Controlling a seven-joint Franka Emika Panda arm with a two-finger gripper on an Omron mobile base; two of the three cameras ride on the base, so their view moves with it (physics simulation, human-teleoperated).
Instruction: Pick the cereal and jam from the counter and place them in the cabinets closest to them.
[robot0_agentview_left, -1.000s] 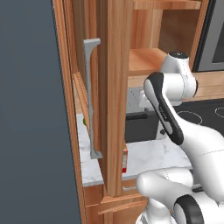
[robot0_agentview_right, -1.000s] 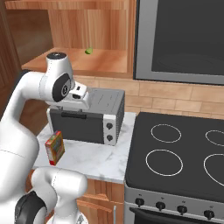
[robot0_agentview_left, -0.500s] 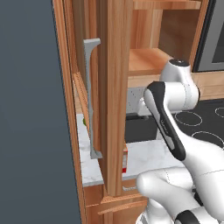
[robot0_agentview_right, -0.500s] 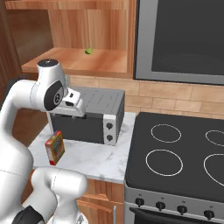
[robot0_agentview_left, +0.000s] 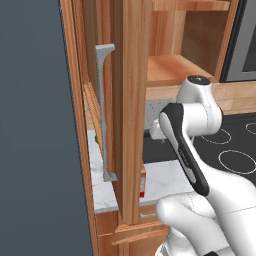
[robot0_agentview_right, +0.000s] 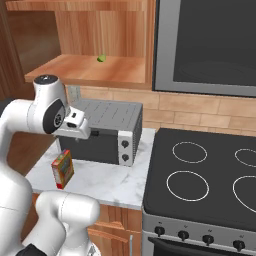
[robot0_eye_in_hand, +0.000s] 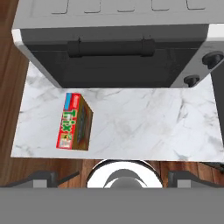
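My pincer (robot0_eye_in_hand: 113, 177) hangs above the counter (robot0_eye_in_hand: 144, 127) with its jaws spread wide and nothing between them. The toaster oven (robot0_agentview_right: 102, 131) sits at the back of that white-grey marbled top. The cereal (robot0_eye_in_hand: 74, 121) stands upright in front of the toaster oven, near its left end, apart from its door. To the toaster oven's right lies the black stovetop (robot0_agentview_right: 205, 175). Above the toaster oven is the open wooden cabinet (robot0_agentview_right: 95, 65), a small green thing (robot0_agentview_right: 101, 58) on its shelf.

toaster oven (robot0_eye_in_hand: 118, 43) perhaps crowding cereal (robot0_eye_in_hand: 74, 122)
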